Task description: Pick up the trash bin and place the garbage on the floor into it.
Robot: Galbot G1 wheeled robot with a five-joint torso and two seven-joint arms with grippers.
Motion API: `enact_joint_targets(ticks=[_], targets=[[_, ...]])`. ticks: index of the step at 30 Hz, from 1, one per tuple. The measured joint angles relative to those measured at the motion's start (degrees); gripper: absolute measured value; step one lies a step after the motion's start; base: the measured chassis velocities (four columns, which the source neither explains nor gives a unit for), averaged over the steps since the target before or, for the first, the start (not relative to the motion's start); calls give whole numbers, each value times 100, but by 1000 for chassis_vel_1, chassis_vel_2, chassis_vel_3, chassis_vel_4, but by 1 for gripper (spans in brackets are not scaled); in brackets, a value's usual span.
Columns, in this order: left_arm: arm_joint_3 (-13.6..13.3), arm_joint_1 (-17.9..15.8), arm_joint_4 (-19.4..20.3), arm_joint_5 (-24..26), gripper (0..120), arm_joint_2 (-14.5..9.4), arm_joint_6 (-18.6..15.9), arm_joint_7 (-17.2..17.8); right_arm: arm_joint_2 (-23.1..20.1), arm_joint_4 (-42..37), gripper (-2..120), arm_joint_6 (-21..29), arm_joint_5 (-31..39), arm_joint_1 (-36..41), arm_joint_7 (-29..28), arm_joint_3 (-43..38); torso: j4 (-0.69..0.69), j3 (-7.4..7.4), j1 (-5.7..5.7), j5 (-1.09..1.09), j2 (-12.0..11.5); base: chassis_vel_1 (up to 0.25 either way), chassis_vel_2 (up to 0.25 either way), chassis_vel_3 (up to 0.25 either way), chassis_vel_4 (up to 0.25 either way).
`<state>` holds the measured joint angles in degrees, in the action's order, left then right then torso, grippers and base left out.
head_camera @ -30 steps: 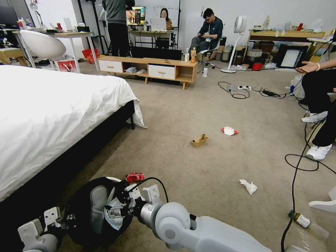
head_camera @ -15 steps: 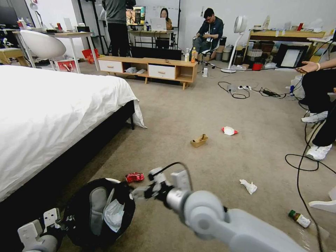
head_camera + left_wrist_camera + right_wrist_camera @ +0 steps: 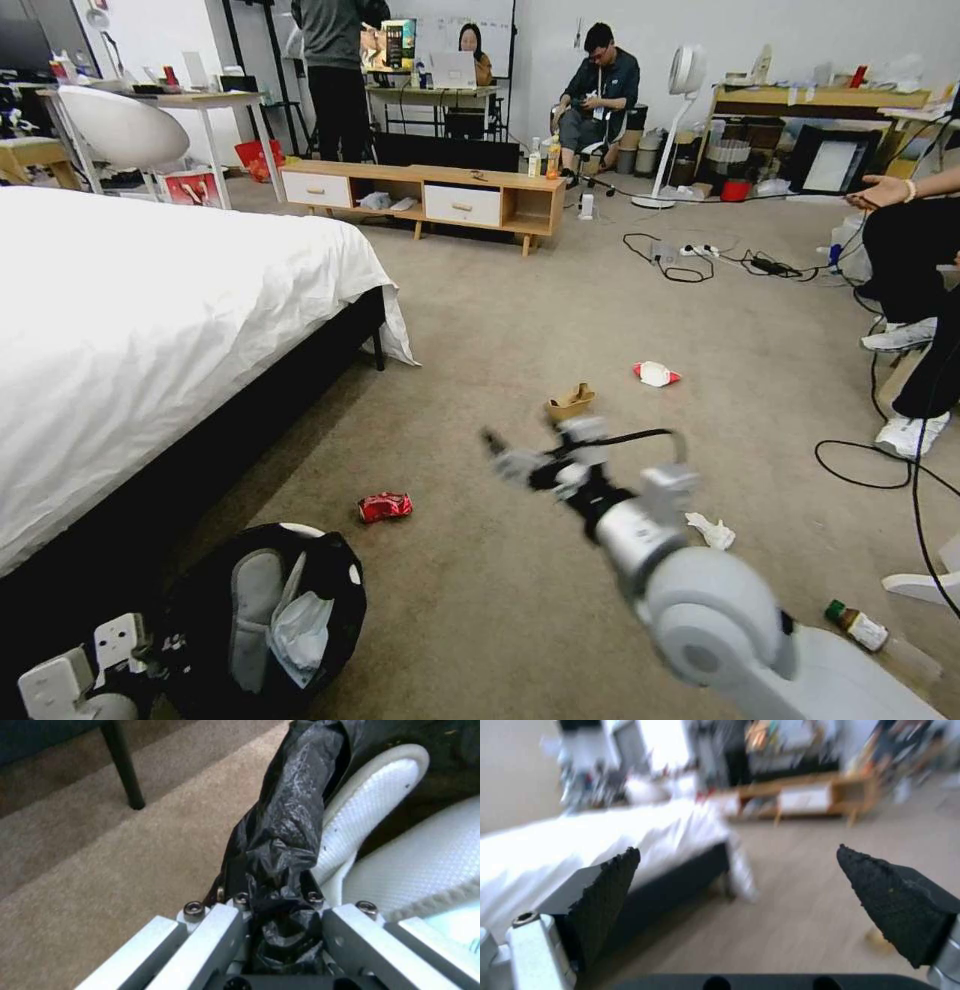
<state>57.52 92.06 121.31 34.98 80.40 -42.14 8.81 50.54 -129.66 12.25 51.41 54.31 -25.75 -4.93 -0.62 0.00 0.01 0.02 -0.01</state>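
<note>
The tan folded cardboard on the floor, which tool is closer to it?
Right. The right tool hangs open just short of the tan folded cardboard. The left tool is far back beside the bed, shut on the trash bin liner.

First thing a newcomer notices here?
The right gripper, open and empty, reaches out over the floor toward the tan cardboard. At lower left the left gripper pinches the trash bin by its black bag, pale blue face mask inside, crushed red can beside it.
</note>
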Motion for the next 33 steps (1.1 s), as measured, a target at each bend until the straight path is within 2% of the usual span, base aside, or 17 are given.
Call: enact_joint_targets(ticks=[1, 4, 5, 6, 9, 10, 11, 13, 15, 17, 21, 22, 24, 25, 27, 29, 33], targets=[[0, 0, 0, 0, 2, 0, 0, 0, 0, 0, 100, 0, 0, 0, 0, 0, 0, 0, 0, 0, 0, 0, 0, 0, 0], [57, 103, 96, -39, 2, 74, 0, -36, 9, -79, 98, -512, -537, 614, 363, -926, 0, 0, 0, -1, 0, 0, 0, 0, 0], [57, 103, 96, -39, 2, 74, 0, -36, 9, -79, 98, -512, -537, 614, 363, -926, 0, 0, 0, -1, 0, 0, 0, 0, 0], [74, 144, 152, -61, 2, 136, 0, -58, 24, -117, 95, -793, -862, 1004, 538, -1450, -2, 0, 0, -1, 0, 0, 0, 0, 0], [76, 179, 190, -96, 2, 185, 0, -79, 82, -165, 89, -1083, -1253, 1421, 689, -1927, -3, 0, 0, -1, 0, 0, 0, 0, 0], [81, 210, 240, -116, 2, 223, 0, -84, 216, -183, 88, -1527, -1868, 1948, 889, -2387, -1, 0, 0, -1, 0, 0, 0, 0, 0], [81, 210, 240, -116, 2, 223, 0, -84, 216, -183, 88, -1527, -1868, 1948, 889, -2387, -1, 0, 0, -1, 0, 0, 0, 0, 0], [78, 239, 267, -133, 2, 257, 0, -94, 511, -236, 89, -1985, -2628, 2566, 1077, -2864, -2, 0, 0, 0, 0, 0, 0, 0, 0], [78, 245, 266, -145, 2, 266, 0, -95, 606, -277, 89, -2044, -2754, 2692, 1084, -2950, -1, 0, 0, -1, 0, 0, 0, 0, 0], [79, 254, 265, -157, 2, 301, -1, -101, 1038, -387, 93, -2262, -3256, 3116, 1086, -3169, -2, 0, -1, -2, 1, 0, 0, 0, 0], [70, 262, 265, -165, 2, 325, 0, -105, 1304, -399, 94, -2427, -3606, 3306, 1085, -3271, -2, 0, -1, -2, 0, 0, 0, 0, 0], [49, 268, 264, -202, 2, 345, 0, -114, 1569, -400, 95, -2543, -3863, 3490, 1076, -3361, -1, 0, 0, -2, 1, 0, 0, 0, 0], [49, 268, 264, -202, 2, 345, 0, -114, 1569, -400, 95, -2543, -3863, 3490, 1076, -3361, -1, 0, 0, -2, 1, 0, 0, 0, 0], [29, 269, 250, -254, 2, 368, 0, -132, 1805, -404, 96, -2660, -4020, 3689, 1040, -3441, -2, 0, -1, -2, 1, 0, 0, 0, 0], [22, 269, 245, -264, 2, 373, 0, -139, 1864, -404, 96, -2692, -4060, 3730, 1028, -3458, -2, 0, 0, -2, 1, 0, 0, 0, 0], [10, 268, 237, -334, 2, 409, 0, -178, 2172, -308, 96, -2942, -4371, 3930, 975, -3505, -1, 0, 0, -1, 1, 0, 0, 0, 0], [9, 271, 237, -343, 2, 422, 0, -192, 2309, -286, 96, -2994, -4430, 4010, 937, -3484, -1, 0, 0, -3, 1, 0, 0, 0, 0]])
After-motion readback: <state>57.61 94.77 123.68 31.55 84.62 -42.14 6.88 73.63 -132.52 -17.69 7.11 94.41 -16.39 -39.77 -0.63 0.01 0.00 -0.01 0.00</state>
